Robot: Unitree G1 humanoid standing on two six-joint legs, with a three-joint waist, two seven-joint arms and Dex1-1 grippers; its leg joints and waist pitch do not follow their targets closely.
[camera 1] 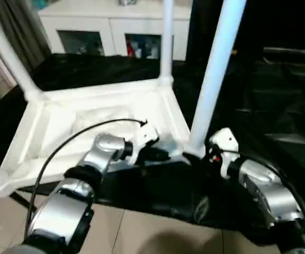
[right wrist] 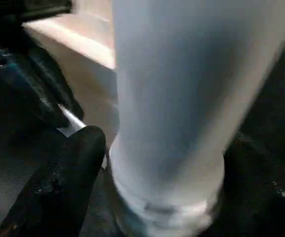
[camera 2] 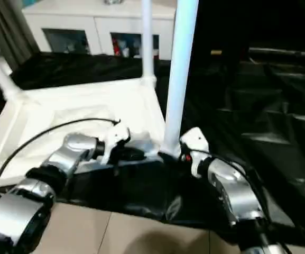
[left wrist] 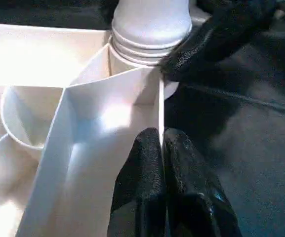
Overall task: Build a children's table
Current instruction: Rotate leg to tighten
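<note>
Silver forearms frame the near edge of the head view, above pale floor tiles [camera 1: 141, 233]. Left tool [left wrist: 163, 148] is clenched on the thin rim wall of the children's table [camera 1: 89, 114], which lies upside down on black sheeting [camera 1: 279, 100], ribbed underside facing up. Right tool [right wrist: 157, 173] straddles the base of the nearest leg [camera 1: 215, 69] with its jaws spread, one black finger [right wrist: 58, 182] on each side of the threaded collar where the leg enters its corner socket; whether the pads press the tube cannot be determined. Beyond, a second leg [camera 1: 167, 37] stands in the far corner socket, and a third leg [camera 1: 4, 53] rises at the left. Risk assessment: the nearest leg leans visibly, so it may be cross-threaded or only partly seated; with the right jaws slack it could tip out, and any twist against the pinched rim could drag the top across the slippery sheeting. Behind stands a white cabinet [camera 1: 110, 26] with glass doors, beside a grey curtain [camera 1: 20, 26].
</note>
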